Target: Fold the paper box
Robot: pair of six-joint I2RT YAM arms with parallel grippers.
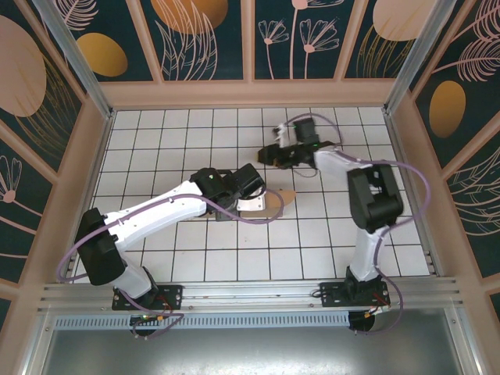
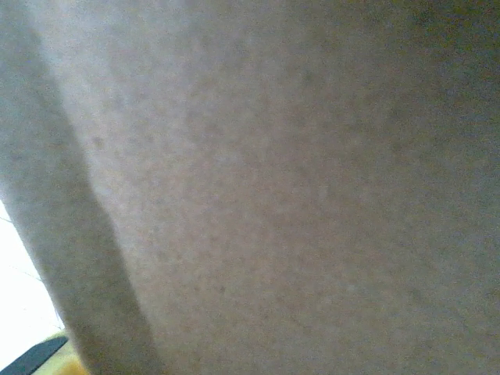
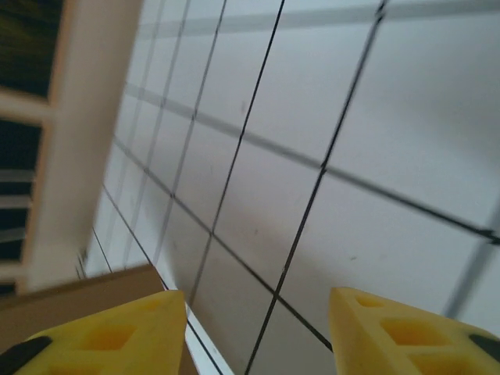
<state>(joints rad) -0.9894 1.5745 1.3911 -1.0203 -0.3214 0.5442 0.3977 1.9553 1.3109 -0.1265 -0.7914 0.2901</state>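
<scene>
The paper box [image 1: 275,205] is plain brown cardboard lying on the tiled floor mid-table, mostly hidden under my left arm. My left gripper [image 1: 248,187] sits right on top of it, and its jaws are hidden. In the left wrist view blurred brown cardboard [image 2: 273,187] lies close against the camera. My right gripper [image 1: 270,154] hovers farther back, apart from the box. Its yellow fingers [image 3: 117,336] stand apart with only floor tiles between them, so the gripper [image 3: 256,312] is open. A cardboard edge [image 3: 78,297] shows beside its left finger.
White floor tiles with dark lines [image 1: 195,141] cover the table. Wooden walls [image 1: 250,94] enclose it at the back and both sides. A metal rail [image 1: 250,293] runs along the near edge by the arm bases.
</scene>
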